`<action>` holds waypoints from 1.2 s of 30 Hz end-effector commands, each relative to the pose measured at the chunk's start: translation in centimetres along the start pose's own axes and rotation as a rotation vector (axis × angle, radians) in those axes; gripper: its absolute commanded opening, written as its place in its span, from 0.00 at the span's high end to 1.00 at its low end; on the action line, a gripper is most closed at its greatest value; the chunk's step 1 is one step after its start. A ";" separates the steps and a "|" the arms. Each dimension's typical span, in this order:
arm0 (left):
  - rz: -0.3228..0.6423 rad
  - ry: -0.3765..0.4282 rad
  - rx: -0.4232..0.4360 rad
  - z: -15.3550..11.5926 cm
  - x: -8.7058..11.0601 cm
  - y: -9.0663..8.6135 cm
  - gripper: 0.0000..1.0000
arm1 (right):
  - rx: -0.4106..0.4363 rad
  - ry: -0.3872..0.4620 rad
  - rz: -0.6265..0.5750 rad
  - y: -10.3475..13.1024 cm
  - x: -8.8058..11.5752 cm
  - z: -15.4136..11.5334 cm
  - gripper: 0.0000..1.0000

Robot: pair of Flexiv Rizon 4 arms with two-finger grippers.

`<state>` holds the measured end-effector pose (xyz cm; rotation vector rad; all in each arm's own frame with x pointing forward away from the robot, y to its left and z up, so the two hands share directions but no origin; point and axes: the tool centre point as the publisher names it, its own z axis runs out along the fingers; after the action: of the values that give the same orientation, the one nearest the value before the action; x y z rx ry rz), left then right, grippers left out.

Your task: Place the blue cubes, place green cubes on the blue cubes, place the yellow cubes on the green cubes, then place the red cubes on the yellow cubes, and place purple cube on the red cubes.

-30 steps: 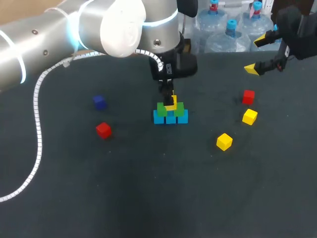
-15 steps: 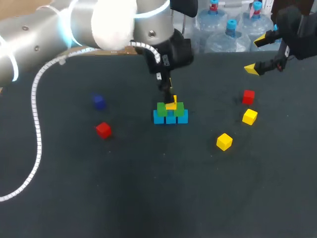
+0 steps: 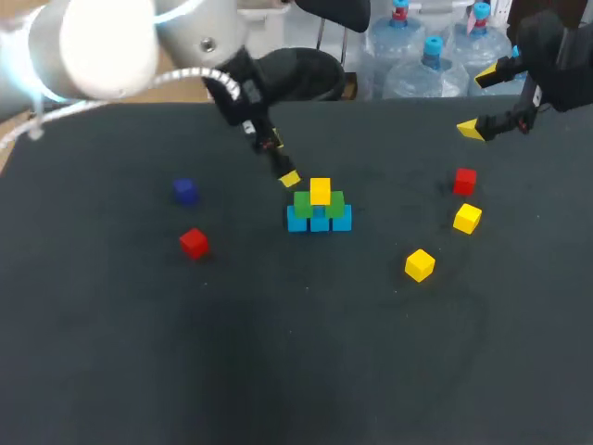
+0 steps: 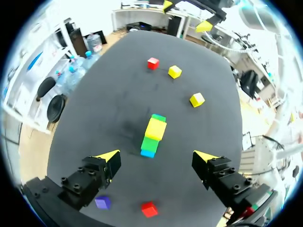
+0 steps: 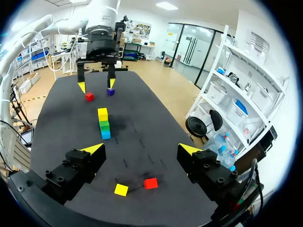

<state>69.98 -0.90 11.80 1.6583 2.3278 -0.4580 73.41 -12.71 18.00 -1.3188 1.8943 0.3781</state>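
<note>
**Dark table, both grippers empty, stack three layers high**

On the dark table (image 3: 296,352) my left gripper (image 4: 157,158) hangs with its yellow-tipped fingers spread wide and nothing between them. The stack (image 4: 154,135) lies ahead of it, in line with the gap but clear of both fingers. In the head view, this gripper sits just beside the stack, on its left rear side.

The stack stands near the middle of the table. Three blue cubes (image 3: 320,221) sit in a row at the bottom, and two green cubes (image 3: 306,204) rest on them. One yellow cube (image 3: 320,191) sits on top, over the join between the greens.

On my left of the stack, well apart from it, lie the purple cube (image 3: 185,191) and a red cube (image 3: 194,243), near each other.

On my right lie two loose yellow cubes (image 3: 467,218) (image 3: 420,264). A second red cube (image 3: 464,181) sits just behind the farther one.

My right gripper (image 5: 142,150) is off at the far right corner, its fingers also parted and holding nothing. It is well apart from the stack, with the second red cube and a loose yellow cube nearest to it.
</note>
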 end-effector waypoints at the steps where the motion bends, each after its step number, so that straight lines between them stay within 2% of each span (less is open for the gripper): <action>1: -0.049 -0.285 -0.191 -1.2 4.5 -2.4 0.00 | 0.000 -0.001 0.000 0.0 0.0 0.1 0.00; 3: -0.079 -0.300 -0.224 -1.6 5.1 -2.3 0.00 | 0.000 -0.001 0.000 0.0 0.0 0.1 0.00; 11: -0.158 -0.375 -0.306 -3.4 6.1 -2.6 0.00 | -0.125 0.071 -0.049 2.7 -0.5 0.5 0.00; 18: -0.189 -0.431 -0.360 -4.8 6.2 -3.1 0.00 | -0.157 0.132 -0.073 3.8 0.7 0.3 0.00; 22: -0.205 -0.460 -0.394 -5.8 6.4 -3.2 0.00 | -0.191 0.158 -0.127 4.8 1.5 0.4 0.00; 26: -0.213 -0.480 -0.439 -7.3 6.4 -2.8 0.00 | -0.211 0.157 -0.136 5.8 2.0 0.3 0.00; 33: -0.212 -0.511 -0.518 -10.6 6.7 -1.0 0.00 | -0.265 0.174 -0.180 7.9 3.3 1.3 0.00; 36: -0.209 -0.519 -0.531 -11.2 6.9 -0.7 0.00 | -0.219 0.231 -0.258 7.8 3.7 1.4 0.00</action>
<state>67.34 8.96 19.29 0.9338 1.9990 -0.2514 66.68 -11.22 13.22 -1.7791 1.8701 0.4110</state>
